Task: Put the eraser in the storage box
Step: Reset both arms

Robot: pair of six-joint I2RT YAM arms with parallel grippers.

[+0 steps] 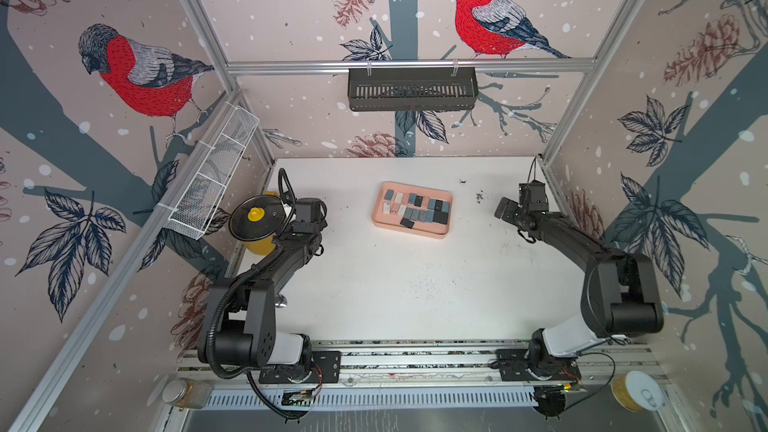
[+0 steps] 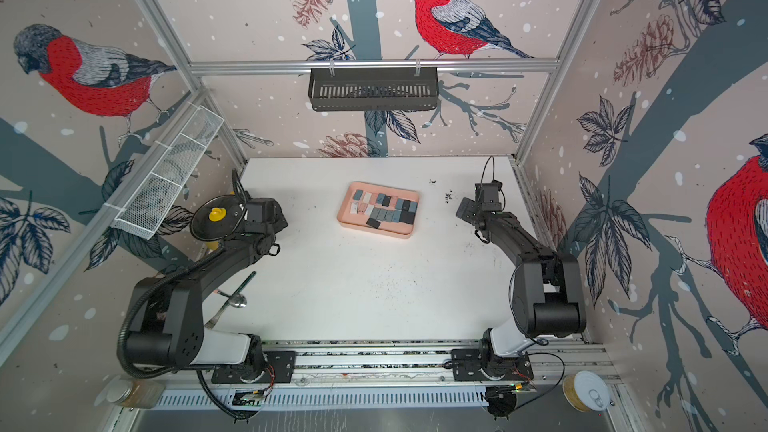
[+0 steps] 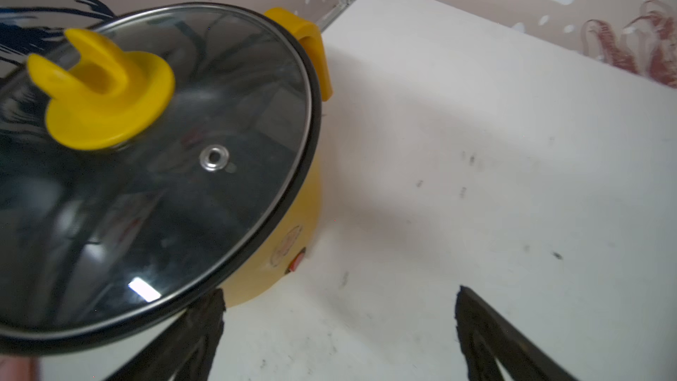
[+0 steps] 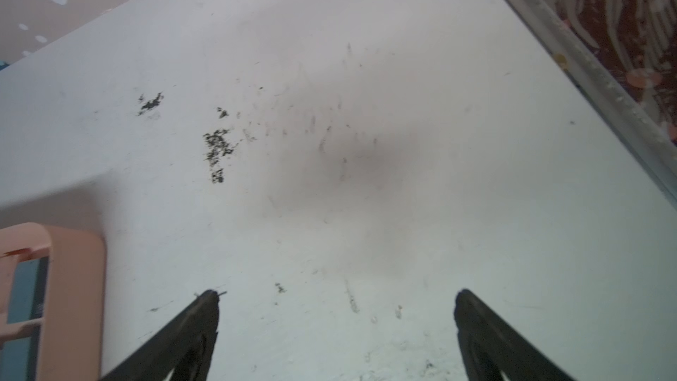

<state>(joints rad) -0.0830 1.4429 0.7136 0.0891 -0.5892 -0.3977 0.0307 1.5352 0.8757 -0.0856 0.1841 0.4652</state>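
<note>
top views both show the storage box, a shallow salmon-pink tray with rounded corners, lying mid-table toward the back, its floor covered with small grey, black, white and pink erasers. the right gripper hangs beside it, jaws wide and empty, over dark crumbs. the left gripper, equally wide and empty, sits near a lidded yellow pot.

No lettering can be read anywhere; the sticker on the yellow pot is blurred
</note>
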